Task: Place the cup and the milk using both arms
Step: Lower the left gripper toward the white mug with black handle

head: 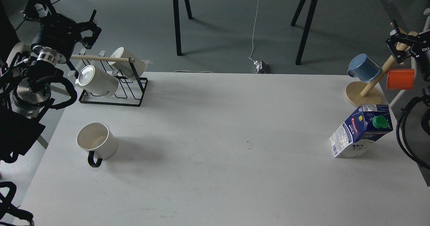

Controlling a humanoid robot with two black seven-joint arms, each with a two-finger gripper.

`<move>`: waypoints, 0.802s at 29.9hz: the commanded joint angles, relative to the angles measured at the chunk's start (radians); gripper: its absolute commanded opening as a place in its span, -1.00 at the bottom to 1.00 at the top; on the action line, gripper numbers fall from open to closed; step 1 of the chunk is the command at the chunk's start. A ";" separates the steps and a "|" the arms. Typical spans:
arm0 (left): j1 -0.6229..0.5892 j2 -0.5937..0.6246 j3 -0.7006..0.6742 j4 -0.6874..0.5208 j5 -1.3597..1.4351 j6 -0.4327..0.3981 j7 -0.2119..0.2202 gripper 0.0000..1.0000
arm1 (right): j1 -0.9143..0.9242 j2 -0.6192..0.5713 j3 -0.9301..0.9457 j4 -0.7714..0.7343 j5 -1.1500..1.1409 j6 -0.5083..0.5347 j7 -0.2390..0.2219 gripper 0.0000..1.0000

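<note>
Looking from the table (215,172), you find the cup (96,141) at its left and the milk (361,132) at its right, both unheld. Your left gripper (90,31) seems spread and empty; the right gripper (398,46) is cut off, so its opening can't be judged.

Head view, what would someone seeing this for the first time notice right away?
Probably the blue and white milk carton standing alone near the right edge of the white table, and the white mug alone on the left. Next, the orange cup and blue cup on the wooden tree at the back right corner.
</note>
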 commanded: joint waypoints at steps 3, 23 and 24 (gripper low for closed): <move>-0.001 0.013 0.004 0.000 0.000 0.003 -0.006 1.00 | 0.003 0.005 0.005 0.000 -0.001 0.000 0.000 0.99; 0.094 0.389 0.056 -0.434 0.477 0.032 -0.095 1.00 | 0.012 0.000 0.039 0.029 -0.001 0.000 0.000 0.99; 0.102 0.415 0.064 -0.493 0.530 0.071 -0.095 1.00 | 0.012 -0.002 0.045 0.037 -0.001 0.000 0.000 0.99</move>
